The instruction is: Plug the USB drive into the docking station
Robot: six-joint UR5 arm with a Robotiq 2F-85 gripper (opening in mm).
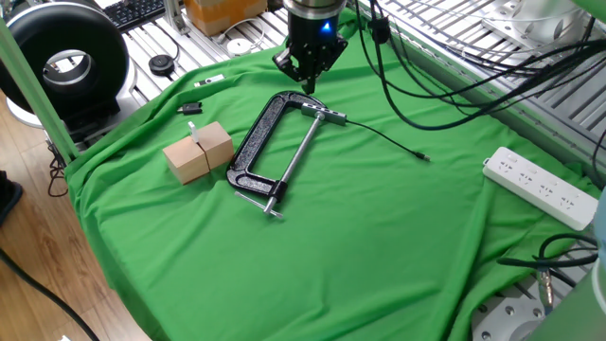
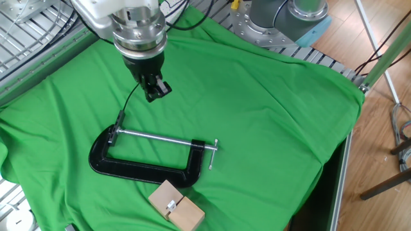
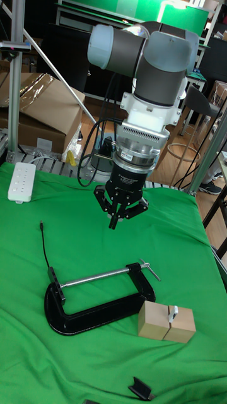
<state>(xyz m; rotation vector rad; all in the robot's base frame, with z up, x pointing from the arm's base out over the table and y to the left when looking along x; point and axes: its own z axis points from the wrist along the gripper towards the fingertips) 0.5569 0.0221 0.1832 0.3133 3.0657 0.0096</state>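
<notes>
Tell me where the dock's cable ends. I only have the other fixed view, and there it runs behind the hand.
Observer: It ends in a small plug lying loose on the green cloth, connected to nothing.
Operator: Anything past that plug?
Observer: Yes, a white power strip lies further out at the cloth's edge, clearly apart from the plug.
</notes>
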